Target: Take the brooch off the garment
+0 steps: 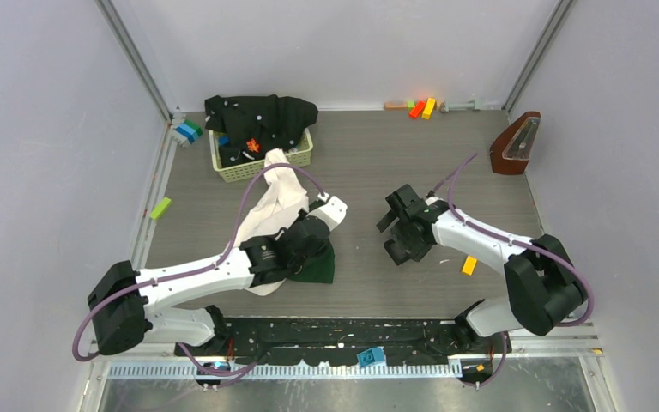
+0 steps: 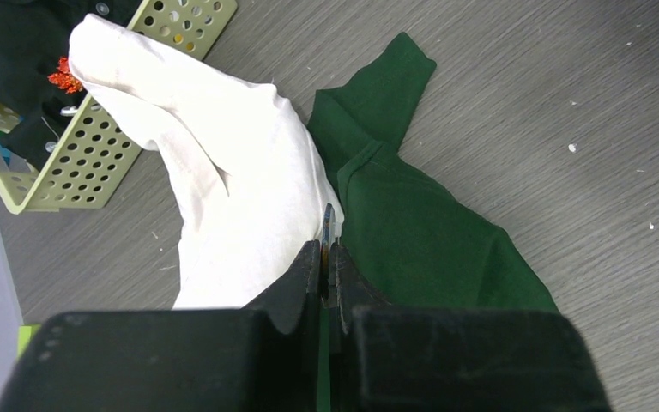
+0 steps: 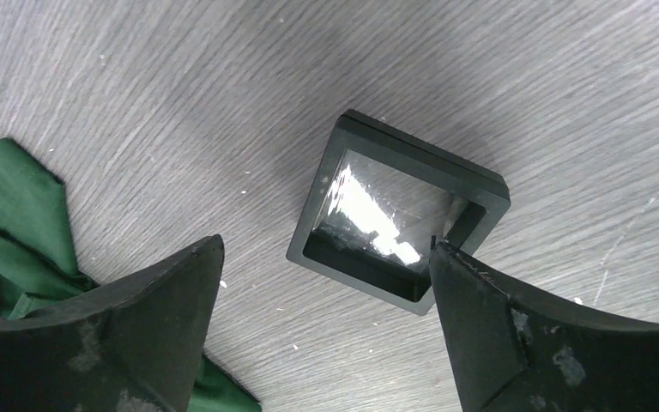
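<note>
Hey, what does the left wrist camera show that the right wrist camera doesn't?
Only the left wrist view: the left tool shut on a small thin item above the cream-white and dark green cloth garment, a perforated yellow-green plastic basket, and a small orange-red item on black cloth in it. Only the right wrist view: the open right tool and, below it, a black square box with a glossy clear window. Both: the garment's dark green part and the grey wood-grain tabletop.

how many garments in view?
2. The cream-and-green garment, mid-table, under the left gripper; a black speckled garment draped over the basket, far left. Others may be hidden.
</note>
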